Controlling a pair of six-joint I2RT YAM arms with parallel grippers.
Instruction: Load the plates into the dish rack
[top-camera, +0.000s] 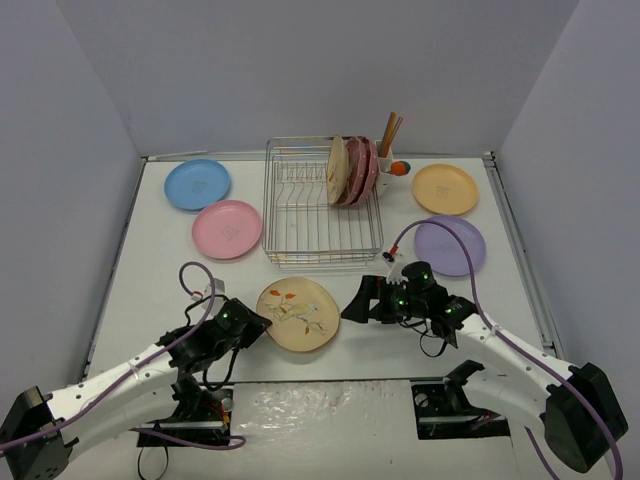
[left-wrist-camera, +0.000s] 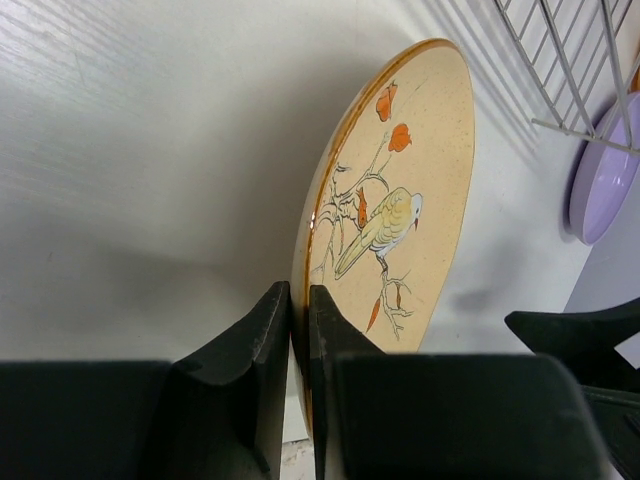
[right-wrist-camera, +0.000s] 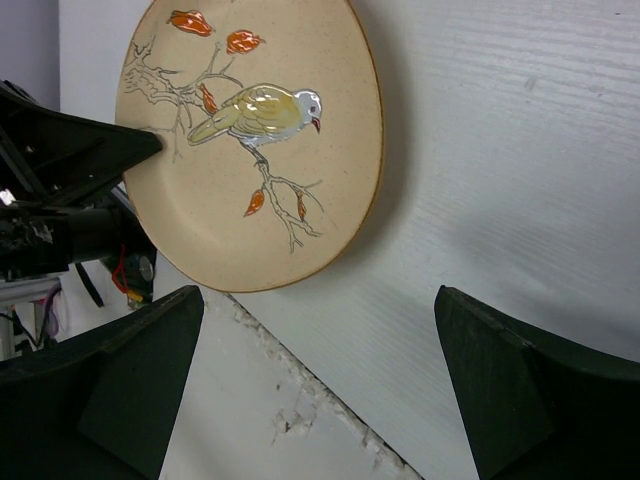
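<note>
A beige plate with a bird print (top-camera: 298, 313) (left-wrist-camera: 400, 200) (right-wrist-camera: 250, 140) is at the front middle of the table. My left gripper (top-camera: 258, 325) (left-wrist-camera: 298, 290) is shut on its left rim. My right gripper (top-camera: 352, 305) (right-wrist-camera: 318, 295) stands open just right of this plate, with only table between its fingers. The dish rack (top-camera: 295, 215) holds a beige plate and dark-pink plates (top-camera: 350, 172) upright at its right end. Lying flat are a blue plate (top-camera: 197, 184), a pink plate (top-camera: 227, 229), an orange-yellow plate (top-camera: 445, 189) and a lavender plate (top-camera: 450, 246) (left-wrist-camera: 605, 180).
A white utensil cup (top-camera: 388, 163) with wooden utensils hangs on the rack's right end. Grey walls close in the table on three sides. The table's near edge (top-camera: 330, 400) is chipped, between the two arm bases.
</note>
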